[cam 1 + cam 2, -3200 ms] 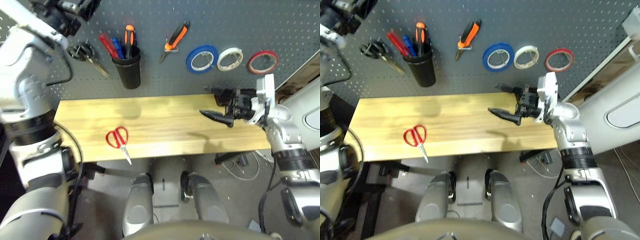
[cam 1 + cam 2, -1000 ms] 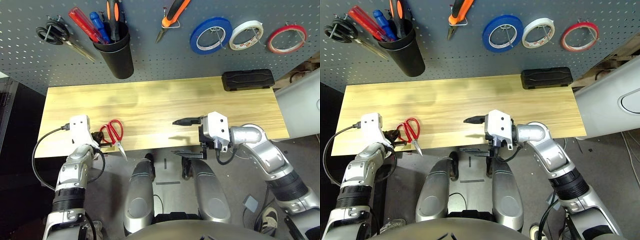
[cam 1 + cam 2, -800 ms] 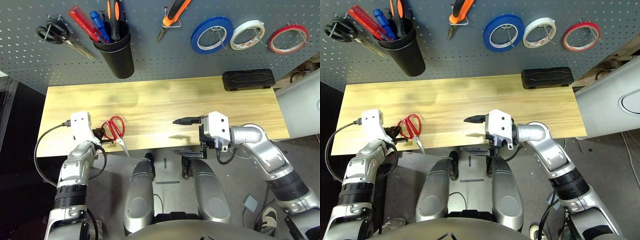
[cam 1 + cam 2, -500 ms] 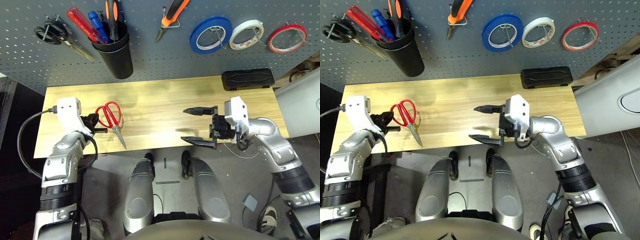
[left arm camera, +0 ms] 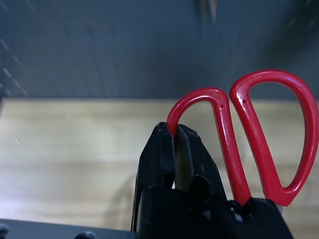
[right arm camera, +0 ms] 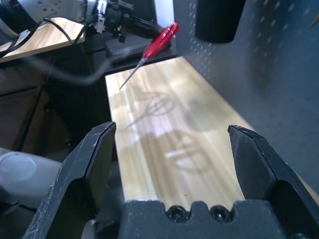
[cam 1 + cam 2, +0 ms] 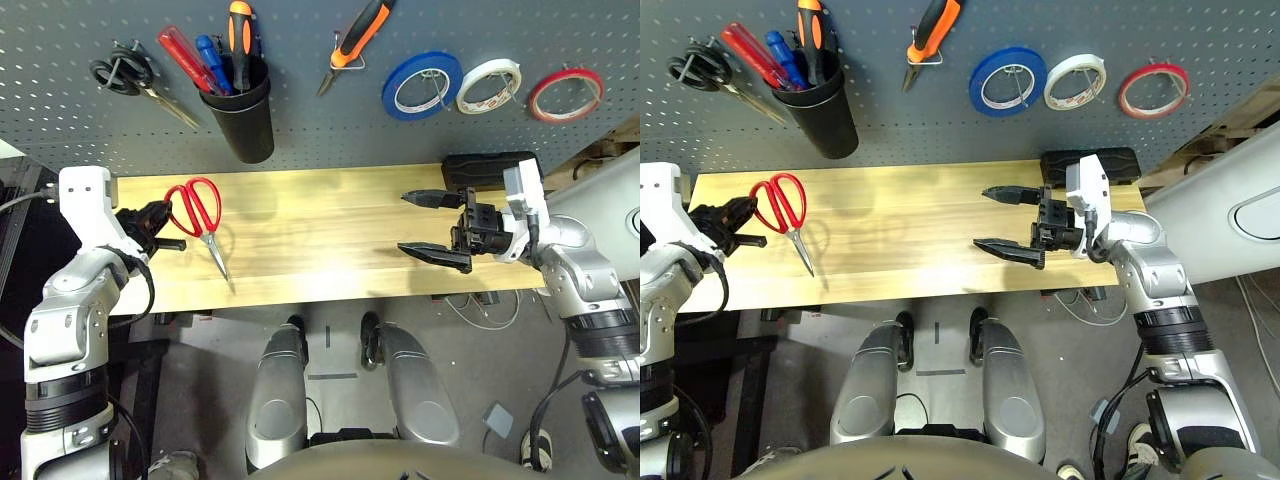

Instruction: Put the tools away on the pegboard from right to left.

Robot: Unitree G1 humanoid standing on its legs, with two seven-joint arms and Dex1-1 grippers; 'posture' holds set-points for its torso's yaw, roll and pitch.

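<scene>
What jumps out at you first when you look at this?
Probably the bright red-handled scissors, held up over the left part of the wooden table by the robot's left pincer. Next, the blue tape roll, white tape roll and red tape ring, hanging in a row on the grey pegboard.

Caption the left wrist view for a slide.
Left gripper pinches one loop of the red-handled scissors above the wooden tabletop.

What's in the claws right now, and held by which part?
Left claw: red-handled scissors, gripped by the rim of one handle loop. Right claw: nothing.
</scene>
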